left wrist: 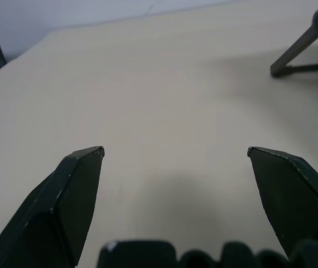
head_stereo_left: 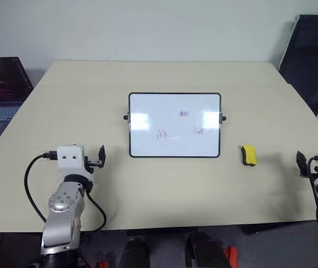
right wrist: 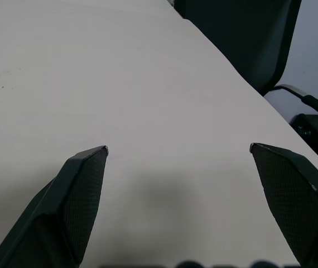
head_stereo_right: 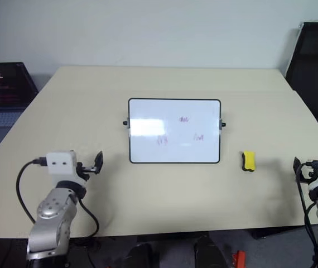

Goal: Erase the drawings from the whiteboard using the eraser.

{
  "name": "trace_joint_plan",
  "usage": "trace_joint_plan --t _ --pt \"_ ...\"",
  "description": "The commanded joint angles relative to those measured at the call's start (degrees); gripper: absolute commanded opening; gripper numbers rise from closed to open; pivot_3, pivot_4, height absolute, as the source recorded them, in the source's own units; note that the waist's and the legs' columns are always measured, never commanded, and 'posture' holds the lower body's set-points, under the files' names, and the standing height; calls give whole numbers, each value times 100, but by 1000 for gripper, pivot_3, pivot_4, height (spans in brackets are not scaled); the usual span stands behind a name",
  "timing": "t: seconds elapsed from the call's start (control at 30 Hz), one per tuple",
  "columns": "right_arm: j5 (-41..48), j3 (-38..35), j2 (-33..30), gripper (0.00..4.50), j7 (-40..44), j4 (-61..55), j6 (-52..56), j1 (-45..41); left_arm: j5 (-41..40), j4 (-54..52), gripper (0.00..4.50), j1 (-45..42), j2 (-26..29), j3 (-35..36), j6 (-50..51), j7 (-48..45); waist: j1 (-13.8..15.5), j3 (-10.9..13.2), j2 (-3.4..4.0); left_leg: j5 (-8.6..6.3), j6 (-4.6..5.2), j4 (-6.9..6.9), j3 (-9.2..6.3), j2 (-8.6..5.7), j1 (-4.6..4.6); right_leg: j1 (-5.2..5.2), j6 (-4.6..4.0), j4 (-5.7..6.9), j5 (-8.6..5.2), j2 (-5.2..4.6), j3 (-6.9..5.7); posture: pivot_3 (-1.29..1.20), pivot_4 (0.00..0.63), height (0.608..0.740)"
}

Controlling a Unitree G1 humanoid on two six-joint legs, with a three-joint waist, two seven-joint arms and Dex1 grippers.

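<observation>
Off the desk's left edge sits a laptop (head_stereo_left: 0, 92), its dark screen lit with lines of text. The desk (head_stereo_left: 164, 178) itself is a smooth, matte, pale beige slab with straight edges. Near the front-left corner hovers the left gripper (head_stereo_left: 101, 158), a white boxy wrist with a looping black cable; its two black wedge-shaped jaws stand wide apart with nothing between them, as the left wrist view confirms over bare desk. At the middle of the desk lies the whiteboard (head_stereo_left: 174, 125), a glossy white rectangle in a thin black frame with rounded corners and a small black knob at each short side; its long axis runs parallel to the front edge. The drawings (head_stereo_left: 183, 114), three thin purple-red squiggles, sit on its centre and right half, among bright glare patches. Right of the board, apart from it, lies the eraser (head_stereo_left: 249, 155), a small yellow oblong block whose long axis points from front edge to back edge. By the front-right corner is the right gripper (head_stereo_left: 301, 164), its textured black jaws spread fully and empty. Beyond the desk's right edge stands a dark chair (head_stereo_left: 312, 56).
</observation>
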Motion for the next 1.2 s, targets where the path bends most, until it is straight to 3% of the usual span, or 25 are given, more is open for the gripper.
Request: trace_joint_plan --t 0.03,0.4,0.67,0.8,0.97,1.2 --pt "-14 1 -121 4470 125 -70 23 -3 160 -215 4500 -23 -82 -2 -116 205 -3 0 -1 0 0 2 0 -2 0 0 0 0 0 0 2 0 150 740" --pt "442 -93 174 4470 282 -1498 691 504 55 -19 4500 -39 -45 127 -260 -15 -5 -1 -2 0 0 1 -6 -13 -1 0 2 -2 -1 -5 10 0 150 740" --pt "615 62 369 4470 404 -1734 805 551 25 82 4500 -50 129 356 -306 -96 -11 -1 -6 0 0 2 -7 -21 -1 0 2 -3 -1 -12 11 0 150 740" --pt "507 213 563 4470 326 -1744 710 442 0 343 4500 -316 184 440 -304 -44 -17 -1 -5 0 0 0 -36 -34 -2 13 2 -3 -1 -21 -6 0 150 740" --pt "447 261 723 4470 210 -1680 646 331 -42 560 4500 -694 308 374 -386 -253 35 0 -1 6 3 2 -154 -60 -6 83 -2 -17 -16 -57 -142 0 150 740" --pt "430 393 837 4470 142 -1955 662 406 -206 1036 4500 -1271 618 444 -564 -599 32 0 -1 6 3 0 -150 -46 -6 75 -6 -15 -18 -39 -130 0 150 740"
